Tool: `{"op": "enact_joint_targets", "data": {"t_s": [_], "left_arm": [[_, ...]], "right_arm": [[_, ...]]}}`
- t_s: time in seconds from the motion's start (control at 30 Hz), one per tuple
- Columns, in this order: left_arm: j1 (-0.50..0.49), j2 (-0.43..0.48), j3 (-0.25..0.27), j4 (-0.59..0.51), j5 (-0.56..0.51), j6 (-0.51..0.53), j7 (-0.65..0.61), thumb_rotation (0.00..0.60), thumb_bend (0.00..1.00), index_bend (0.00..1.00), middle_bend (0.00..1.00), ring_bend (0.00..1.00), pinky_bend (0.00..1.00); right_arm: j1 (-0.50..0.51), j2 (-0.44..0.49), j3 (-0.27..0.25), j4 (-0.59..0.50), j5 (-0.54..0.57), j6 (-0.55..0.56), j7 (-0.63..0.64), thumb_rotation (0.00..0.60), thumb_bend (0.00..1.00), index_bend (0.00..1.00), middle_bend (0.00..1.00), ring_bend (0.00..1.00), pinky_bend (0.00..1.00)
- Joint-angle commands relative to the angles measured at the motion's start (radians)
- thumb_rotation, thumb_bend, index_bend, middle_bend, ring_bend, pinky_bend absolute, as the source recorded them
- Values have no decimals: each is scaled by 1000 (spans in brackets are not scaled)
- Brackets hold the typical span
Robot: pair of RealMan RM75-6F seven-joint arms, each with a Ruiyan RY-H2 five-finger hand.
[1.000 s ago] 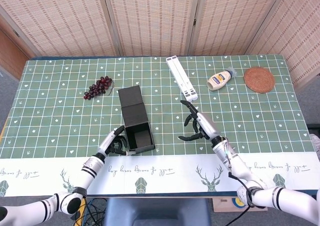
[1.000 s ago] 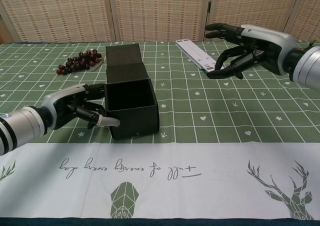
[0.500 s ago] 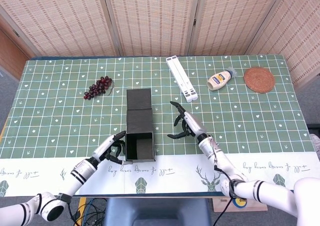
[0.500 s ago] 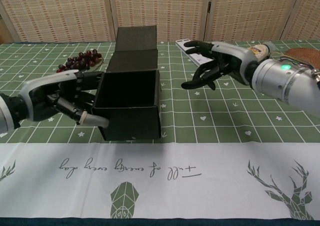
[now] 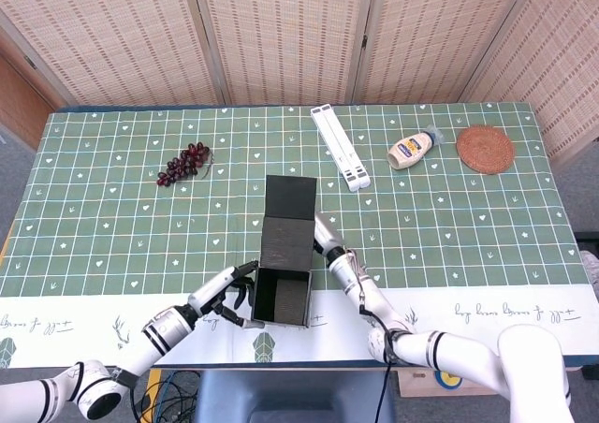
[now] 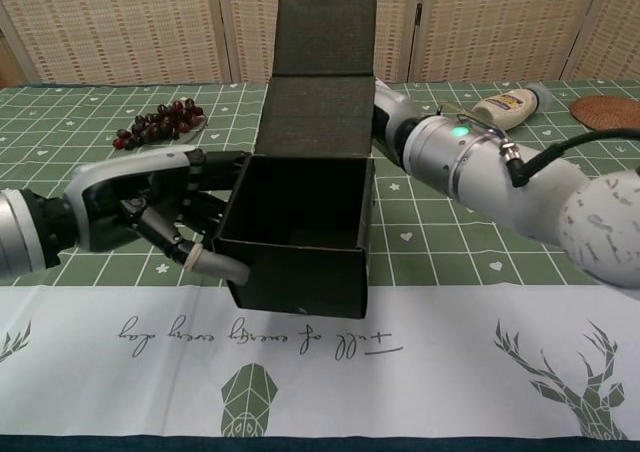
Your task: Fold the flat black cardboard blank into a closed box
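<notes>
The black cardboard box (image 5: 285,255) is folded up with its mouth open toward the table's front edge, and it appears raised off the cloth. Its lid flap (image 6: 325,37) stands upright behind the opening (image 6: 300,207). My left hand (image 6: 160,207) grips the box's left wall, with the thumb against its front wall; in the head view the left hand (image 5: 229,292) lies at the box's left front. My right hand (image 5: 324,234) is behind the box's open lid. In the chest view the right hand (image 6: 388,114) is mostly hidden behind the box, its fingers out of sight.
A bunch of dark grapes (image 5: 183,164) lies at the back left. A white folded stand (image 5: 341,147), a mayonnaise bottle (image 5: 413,148) and a round woven coaster (image 5: 485,149) sit at the back right. A wicker screen closes off the far side.
The box has travelled right and toward the front edge, rising and turning its mouth to the chest camera. My right hand came in from mid-air to behind the box's lid.
</notes>
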Motion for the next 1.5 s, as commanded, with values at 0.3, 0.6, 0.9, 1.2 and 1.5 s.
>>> {"op": "enact_joint_targets", "data": {"t_s": [0.3,0.6,0.9,1.2,1.5], "left_arm": [[-43,-70,-37,94,-145,-83,118,600,30,312,316,572,719],[-32,-132,-102,163,-339,-81,280,600,30,304,316,570,705],[2,-184,-163,158,-554,-25,448,600,30,270,312,567,705],[22,-141,-164,110,-564,-47,499,600,30,0,75,479,702],[42,-24,-124,59,-455,-69,539,600,29,0,0,409,646]], "right_arm": [[2,64,42,-130,-41,-13,58,600,0,0,75,496,692],[31,167,-22,-235,-49,-82,-93,600,0,0,205,496,685],[119,150,-87,-185,-20,-14,-495,600,0,0,237,496,685],[165,108,-114,-148,24,34,-687,600,0,0,244,497,685],[176,93,-143,-135,25,52,-767,600,0,0,242,497,685]]}}
